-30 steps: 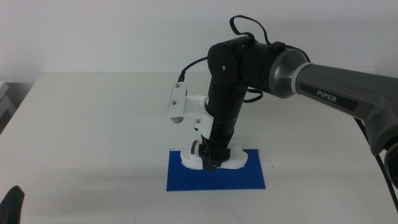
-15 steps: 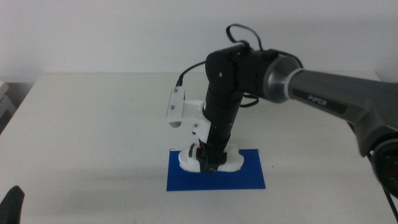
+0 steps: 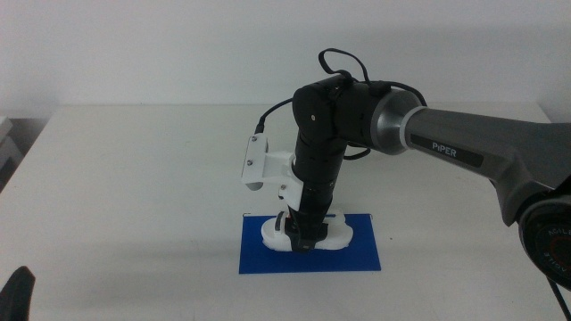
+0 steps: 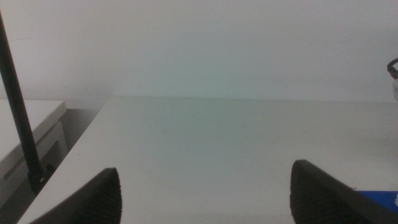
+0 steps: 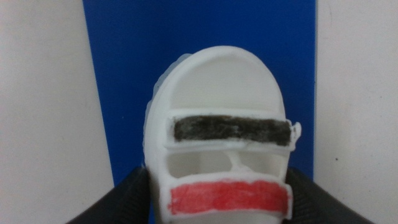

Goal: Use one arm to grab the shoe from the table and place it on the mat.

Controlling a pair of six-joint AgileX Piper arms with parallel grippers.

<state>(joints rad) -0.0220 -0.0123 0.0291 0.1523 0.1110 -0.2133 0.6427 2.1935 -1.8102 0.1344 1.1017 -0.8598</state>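
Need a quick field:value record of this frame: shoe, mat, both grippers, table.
shoe: white sneaker with black and red straps, lying on the mat, inside its edges
mat: dark-blue rectangle flat on the table, near the front edge
right gripper: reaching down from the right arm, jaws shut on the shoe's two sides
left gripper: waiting at the near left corner, jaws open, holding nothing
table: plain white top
task state: shoe on the mat, not yet let go
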